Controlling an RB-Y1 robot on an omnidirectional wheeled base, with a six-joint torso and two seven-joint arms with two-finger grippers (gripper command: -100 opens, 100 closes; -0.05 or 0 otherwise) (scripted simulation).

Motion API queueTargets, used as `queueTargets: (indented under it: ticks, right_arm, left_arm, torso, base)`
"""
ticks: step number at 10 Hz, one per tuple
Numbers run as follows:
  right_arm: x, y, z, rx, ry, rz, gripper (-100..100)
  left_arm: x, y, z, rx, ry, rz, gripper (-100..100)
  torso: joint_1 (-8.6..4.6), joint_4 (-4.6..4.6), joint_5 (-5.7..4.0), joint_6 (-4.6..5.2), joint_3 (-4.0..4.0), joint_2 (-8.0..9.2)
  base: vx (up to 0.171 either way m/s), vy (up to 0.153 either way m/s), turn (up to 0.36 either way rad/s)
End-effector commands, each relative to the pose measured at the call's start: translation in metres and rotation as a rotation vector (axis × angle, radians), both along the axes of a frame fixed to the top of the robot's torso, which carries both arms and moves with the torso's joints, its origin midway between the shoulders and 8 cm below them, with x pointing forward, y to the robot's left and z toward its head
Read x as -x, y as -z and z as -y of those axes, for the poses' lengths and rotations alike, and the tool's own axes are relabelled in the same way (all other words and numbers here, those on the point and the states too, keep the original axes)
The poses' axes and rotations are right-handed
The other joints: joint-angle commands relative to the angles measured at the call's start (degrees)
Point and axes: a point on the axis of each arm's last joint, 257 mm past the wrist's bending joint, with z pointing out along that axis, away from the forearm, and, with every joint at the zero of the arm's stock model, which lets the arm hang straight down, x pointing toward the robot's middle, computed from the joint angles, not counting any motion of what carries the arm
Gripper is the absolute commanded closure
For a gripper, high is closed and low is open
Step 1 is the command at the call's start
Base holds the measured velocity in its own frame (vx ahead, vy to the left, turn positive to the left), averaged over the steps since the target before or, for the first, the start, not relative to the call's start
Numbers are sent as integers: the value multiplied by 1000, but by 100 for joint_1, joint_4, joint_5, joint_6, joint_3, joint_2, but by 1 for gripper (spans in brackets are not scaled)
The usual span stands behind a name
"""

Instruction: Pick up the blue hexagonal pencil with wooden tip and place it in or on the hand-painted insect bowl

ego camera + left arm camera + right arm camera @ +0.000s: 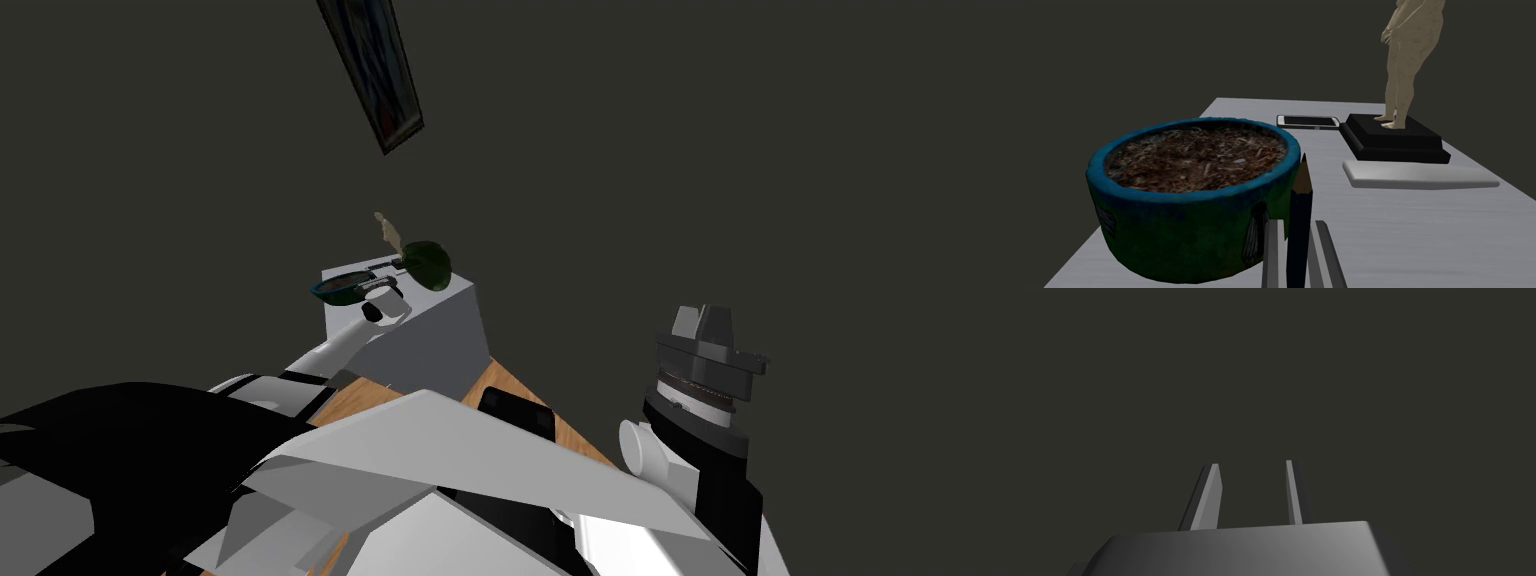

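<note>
Pencil (1300, 200) clamped in left gripper (1299, 223), tip pointing up — bowl (1174, 225) just left of it; right gripper (1251, 463) spread apart.

Bowl (1189, 200) stands just left of the left tool (1298, 222). Slab (1419, 176), statue base (1394, 137) and phone (1308, 121) lie farther off, with bare bench (1424, 240) between.

Left arm (335, 350) at blue-rimmed bowl (338, 289) on grey cabinet (440, 335); statuette (388, 232) behind; right arm (690, 450) raised aside.
</note>
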Motion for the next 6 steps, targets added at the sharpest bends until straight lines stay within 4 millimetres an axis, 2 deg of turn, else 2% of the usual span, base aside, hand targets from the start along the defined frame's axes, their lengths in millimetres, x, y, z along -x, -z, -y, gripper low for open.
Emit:
queueTargets:
  ticks: [1, 2, 3, 6]
  right_arm:
    - [0, 0, 0, 0, 0, 0, 0]
    - [0, 0, 0, 0, 0, 0, 0]
    - [0, 0, 0, 0, 0, 0, 0]
    - [0, 0, 0, 0, 0, 0, 0]
  left_arm:
    - [0, 0, 0, 0, 0, 0, 100]
    - [0, 0, 0, 0, 0, 1, 0]
    - [-1, -2, -4, -7, -19, 11, 100]
    - [-7, -9, -13, -19, -62, 31, 100]
  torso:
    - [0, 0, 0, 0, 0, 0]
    - [0, 0, 0, 0, 0, 1]
    - [0, 0, 0, 0, 0, 1]
    - [16, 9, 2, -7, 28, 49]
  base:
    - [0, 0, 0]
    - [0, 0, 0]
    - [-94, 28, -152]
    - [-147, 38, -153]
